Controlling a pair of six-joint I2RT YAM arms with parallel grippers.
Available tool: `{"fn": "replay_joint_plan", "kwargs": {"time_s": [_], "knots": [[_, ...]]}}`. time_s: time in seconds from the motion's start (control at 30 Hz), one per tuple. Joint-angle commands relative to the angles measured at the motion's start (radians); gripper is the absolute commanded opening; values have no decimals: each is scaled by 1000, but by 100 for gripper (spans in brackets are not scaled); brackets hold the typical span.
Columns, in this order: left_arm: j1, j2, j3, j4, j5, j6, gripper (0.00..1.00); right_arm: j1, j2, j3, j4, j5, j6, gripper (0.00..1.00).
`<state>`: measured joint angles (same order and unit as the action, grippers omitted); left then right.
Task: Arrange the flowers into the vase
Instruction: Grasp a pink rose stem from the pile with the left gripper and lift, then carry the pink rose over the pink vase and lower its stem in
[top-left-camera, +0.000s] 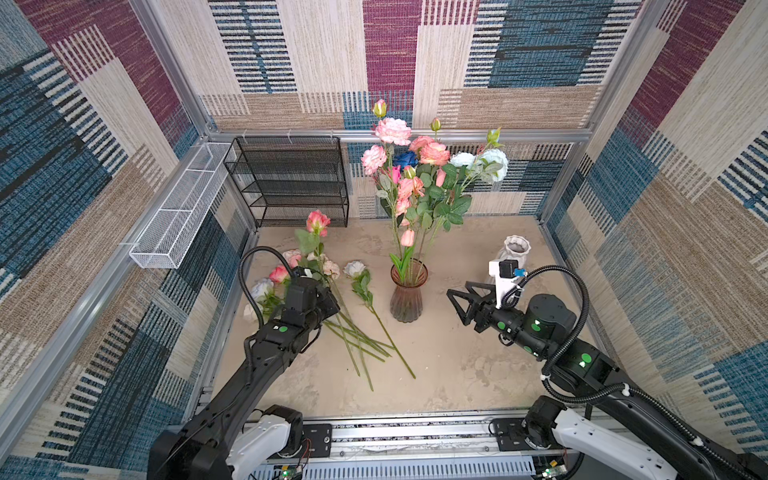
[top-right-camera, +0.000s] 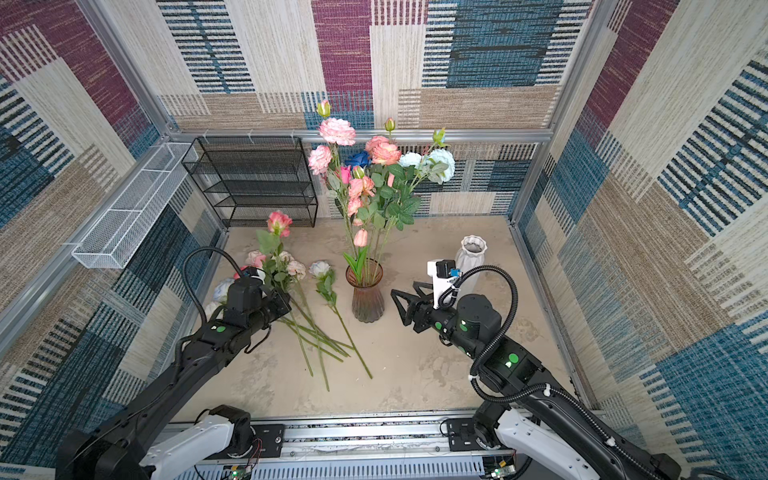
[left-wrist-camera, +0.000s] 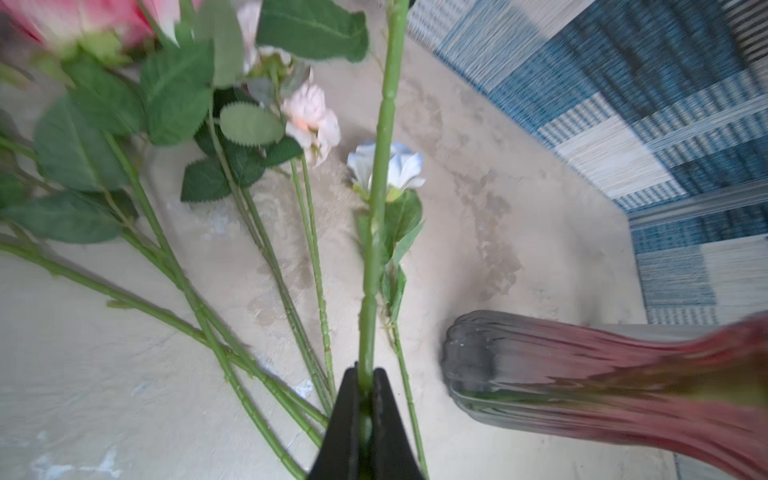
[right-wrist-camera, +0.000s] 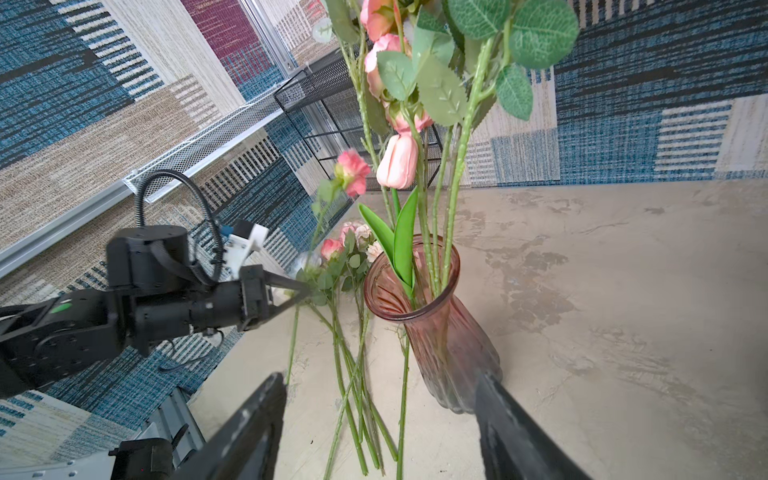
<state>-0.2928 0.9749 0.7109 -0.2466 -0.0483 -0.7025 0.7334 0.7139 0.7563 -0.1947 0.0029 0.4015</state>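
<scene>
A ribbed pink glass vase (top-left-camera: 408, 295) (top-right-camera: 367, 295) (left-wrist-camera: 582, 390) (right-wrist-camera: 436, 324) stands mid-table. Several flowers (top-left-camera: 419, 166) stand upright in it. My left gripper (top-left-camera: 328, 291) (left-wrist-camera: 365, 374) is shut on the green stem (left-wrist-camera: 378, 208) of a pink rose (top-left-camera: 318, 222) (right-wrist-camera: 353, 170), which is raised and tilted left of the vase. More loose flowers (top-left-camera: 291, 270) lie on the table under it. A pale blue rose (top-left-camera: 355, 269) (left-wrist-camera: 386, 166) lies nearest the vase. My right gripper (top-left-camera: 456, 307) (top-right-camera: 399, 307) (right-wrist-camera: 381, 378) hangs open just right of the vase, holding nothing.
A white ribbed ceramic vase (top-left-camera: 515, 249) stands behind my right gripper. A black mesh rack (top-left-camera: 291, 183) sits at the back left. A white mesh basket (top-left-camera: 178, 216) hangs on the left wall. Loose stems (top-left-camera: 365, 345) fan out toward the front.
</scene>
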Motion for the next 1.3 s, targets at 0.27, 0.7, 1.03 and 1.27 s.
{"fn": "replay_joint_plan", "kwargs": {"time_s": [0.27, 0.7, 1.03, 1.27], "knots": [[-103, -148, 251, 123, -36, 79, 0, 1, 20, 23, 35, -3, -11, 73], [-460, 26, 253, 912, -242, 493, 0, 1, 44, 38, 31, 3, -3, 73], [-554, 271, 256, 1356, -314, 686, 0, 1, 54, 66, -2, 11, -8, 73], [-556, 397, 293, 1356, -365, 745, 0, 1, 44, 85, -31, 31, -20, 73]]}}
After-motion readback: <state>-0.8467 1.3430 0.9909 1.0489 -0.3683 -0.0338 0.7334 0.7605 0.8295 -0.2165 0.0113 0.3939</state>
